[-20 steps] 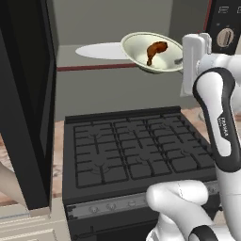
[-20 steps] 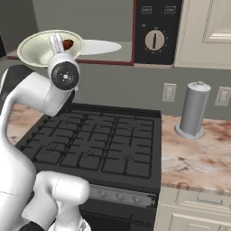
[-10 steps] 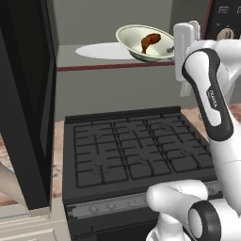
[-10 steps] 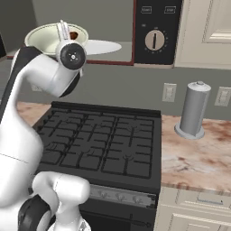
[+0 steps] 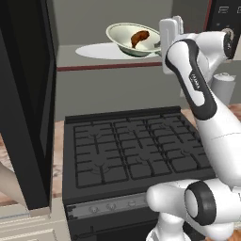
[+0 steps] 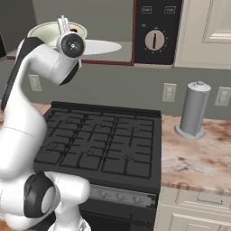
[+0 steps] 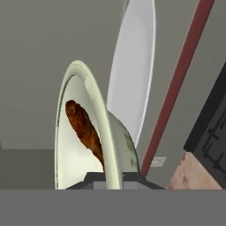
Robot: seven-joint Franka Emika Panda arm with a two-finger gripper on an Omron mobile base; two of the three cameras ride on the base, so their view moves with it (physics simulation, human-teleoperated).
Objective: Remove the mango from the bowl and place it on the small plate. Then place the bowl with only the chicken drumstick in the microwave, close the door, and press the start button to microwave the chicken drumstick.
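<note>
The bowl (image 5: 133, 39) hangs tilted in the air at the open front of the microwave (image 5: 117, 28), over the near right part of its white turntable (image 5: 101, 50), with the chicken drumstick (image 5: 139, 37) lying inside it against the pale greenish bottom. At the far left of the left base view the door (image 5: 26, 108) stands swung wide open, its dark window facing the stove. Moving right, the black stove top (image 5: 129, 150) spreads below the oven's red-edged lower lip, and the bowl sits above its back edge. The gripper (image 5: 161, 44) is clenched on the bowl's right rim, with the white arm rising behind it. In the hand view the bowl (image 7: 90, 132) appears edge-on between the finger tips, the drumstick (image 7: 84, 130) resting in its hollow and the turntable (image 7: 132, 70) beyond it. In the right base view the control panel with its dial (image 6: 154, 39) stands right of the opening, and a grey canister (image 6: 193, 109) rests on the marbled counter (image 6: 198, 158) to the stove's right.
</note>
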